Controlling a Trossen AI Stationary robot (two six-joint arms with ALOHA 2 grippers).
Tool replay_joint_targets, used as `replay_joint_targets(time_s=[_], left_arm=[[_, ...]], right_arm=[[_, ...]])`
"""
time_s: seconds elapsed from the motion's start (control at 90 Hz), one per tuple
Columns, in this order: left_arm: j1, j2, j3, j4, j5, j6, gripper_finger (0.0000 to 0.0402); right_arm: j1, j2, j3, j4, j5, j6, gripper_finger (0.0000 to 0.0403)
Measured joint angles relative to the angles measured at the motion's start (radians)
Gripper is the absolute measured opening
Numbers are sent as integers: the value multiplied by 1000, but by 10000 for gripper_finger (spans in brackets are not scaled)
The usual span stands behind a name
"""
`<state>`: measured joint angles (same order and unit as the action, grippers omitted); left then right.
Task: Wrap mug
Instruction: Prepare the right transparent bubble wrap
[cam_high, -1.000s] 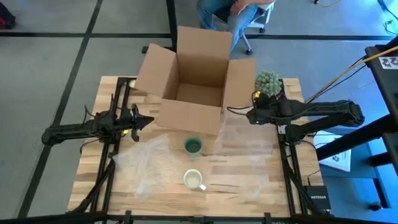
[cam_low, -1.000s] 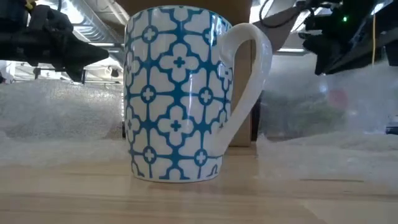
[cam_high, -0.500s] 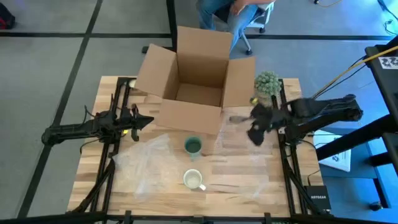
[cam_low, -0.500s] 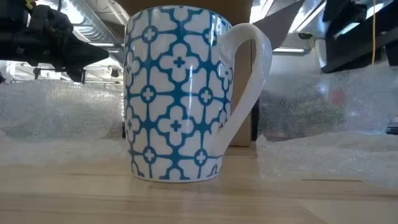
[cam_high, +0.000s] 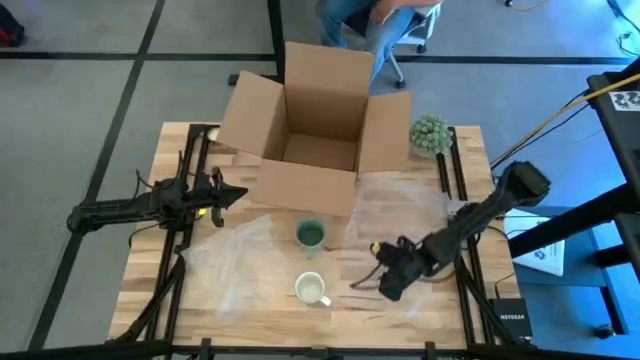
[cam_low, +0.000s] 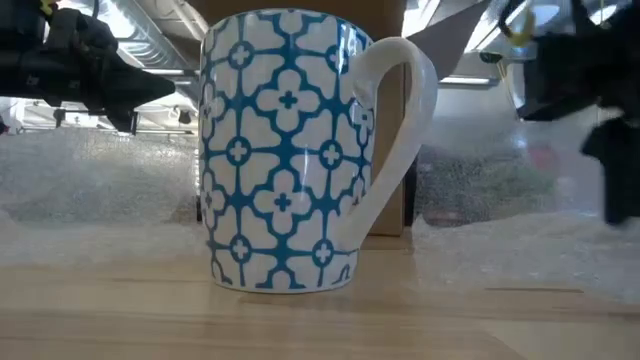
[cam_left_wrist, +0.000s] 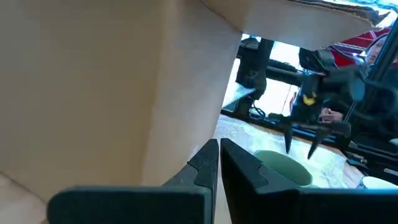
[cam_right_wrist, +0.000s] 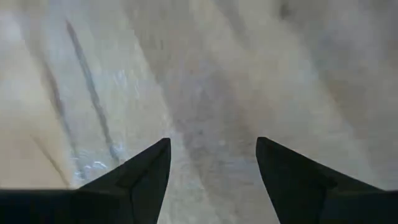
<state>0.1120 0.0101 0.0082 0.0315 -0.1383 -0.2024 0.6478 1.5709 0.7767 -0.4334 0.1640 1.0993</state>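
A white mug with a blue pattern (cam_high: 312, 290) (cam_low: 285, 150) stands upright on the table near its front edge. A green mug (cam_high: 311, 235) (cam_left_wrist: 283, 168) stands behind it, in front of the box. Clear bubble wrap lies flat in two sheets, one at the left (cam_high: 235, 262) and one at the right (cam_high: 405, 225). My right gripper (cam_high: 367, 283) (cam_right_wrist: 211, 155) is open, low over the right sheet's near part, just right of the patterned mug. My left gripper (cam_high: 238, 192) (cam_left_wrist: 219, 158) is shut with nothing in it, at the box's left corner.
An open cardboard box (cam_high: 315, 130) stands at the far middle of the table, flaps spread. A small green plant (cam_high: 430, 133) sits at the far right. Bare wood (cam_high: 330, 318) shows along the near edge. A seated person (cam_high: 370, 20) is beyond the table.
My right gripper has swung from the far right beside the box toward the table's near edge and leftward, dropping low over the bubble wrap beside the patterned mug.
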Motion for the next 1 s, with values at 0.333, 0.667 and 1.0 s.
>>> replay_joint_targets(time_s=[0.333, 0.667, 1.0], left_arm=[[0, 0, 0, 0, -1, -20, 0], [0, 0, 0, 2, -10, -26, 0], [0, 0, 0, 2, -10, -36, 0]], right_arm=[[101, 174, 171, 73, -93, -13, 223], [125, 133, 476, -471, 112, -64, 223], [58, 136, 373, -591, 346, -91, 223]])
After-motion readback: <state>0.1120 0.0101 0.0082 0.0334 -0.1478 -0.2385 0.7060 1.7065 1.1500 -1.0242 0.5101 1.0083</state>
